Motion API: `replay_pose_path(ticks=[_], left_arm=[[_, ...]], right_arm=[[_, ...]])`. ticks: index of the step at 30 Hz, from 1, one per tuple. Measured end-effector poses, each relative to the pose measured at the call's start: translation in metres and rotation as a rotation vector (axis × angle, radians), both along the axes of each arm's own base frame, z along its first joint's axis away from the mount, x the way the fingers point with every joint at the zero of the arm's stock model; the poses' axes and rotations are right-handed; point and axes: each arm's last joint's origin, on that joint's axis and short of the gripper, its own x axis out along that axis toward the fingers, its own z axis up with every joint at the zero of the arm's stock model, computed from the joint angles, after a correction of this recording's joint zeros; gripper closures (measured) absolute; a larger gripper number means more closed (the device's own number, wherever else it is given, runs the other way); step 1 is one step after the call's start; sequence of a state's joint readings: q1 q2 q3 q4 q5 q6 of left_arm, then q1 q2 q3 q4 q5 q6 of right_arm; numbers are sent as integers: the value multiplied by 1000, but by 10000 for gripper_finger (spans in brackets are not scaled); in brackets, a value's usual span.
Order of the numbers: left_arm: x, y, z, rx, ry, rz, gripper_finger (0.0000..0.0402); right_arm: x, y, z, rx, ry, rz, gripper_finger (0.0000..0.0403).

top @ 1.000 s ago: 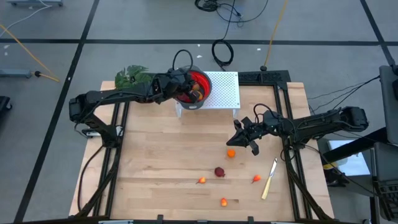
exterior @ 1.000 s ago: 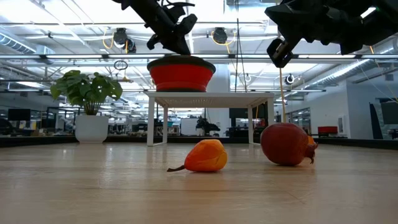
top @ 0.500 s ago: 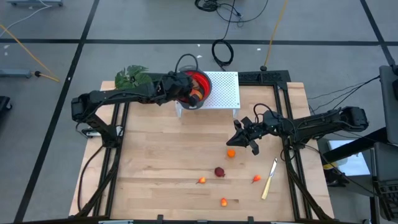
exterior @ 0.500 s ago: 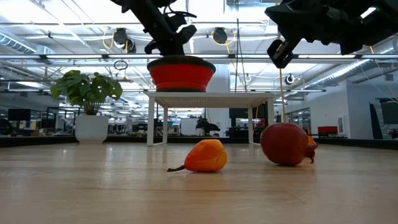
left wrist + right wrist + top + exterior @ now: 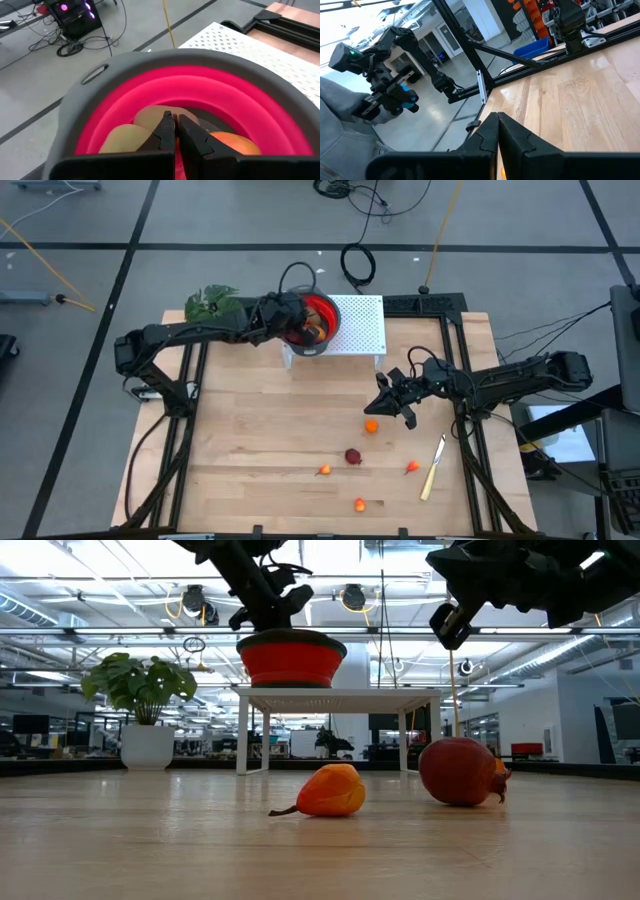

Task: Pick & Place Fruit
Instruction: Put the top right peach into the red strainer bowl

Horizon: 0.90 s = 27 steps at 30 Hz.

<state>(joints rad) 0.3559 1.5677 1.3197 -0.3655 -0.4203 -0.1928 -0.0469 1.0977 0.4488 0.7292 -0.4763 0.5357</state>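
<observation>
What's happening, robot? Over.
Left gripper shut, over bowl. Right gripper shut, above table. Five fruit left. Nothing blocking.

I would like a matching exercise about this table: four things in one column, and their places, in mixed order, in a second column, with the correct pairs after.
Things:
1. red bowl
2. knife
3. left gripper
4. orange fruit

Places:
A. flat on the wooden table, near its right edge
B. on the white perforated stand
C. on the table just below the right gripper
D. over the bowl, shut, empty

Pairs: 1-B, 2-A, 3-D, 4-C
</observation>
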Motion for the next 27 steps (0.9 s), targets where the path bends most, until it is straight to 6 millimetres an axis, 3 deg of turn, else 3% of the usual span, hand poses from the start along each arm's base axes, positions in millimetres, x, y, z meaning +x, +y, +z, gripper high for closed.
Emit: replay_pose_path(ticks=[27], left_arm=[[6, 7, -7, -37, -31, -19, 401]], right_arm=[[0, 0, 0, -5, -2, -2, 401]])
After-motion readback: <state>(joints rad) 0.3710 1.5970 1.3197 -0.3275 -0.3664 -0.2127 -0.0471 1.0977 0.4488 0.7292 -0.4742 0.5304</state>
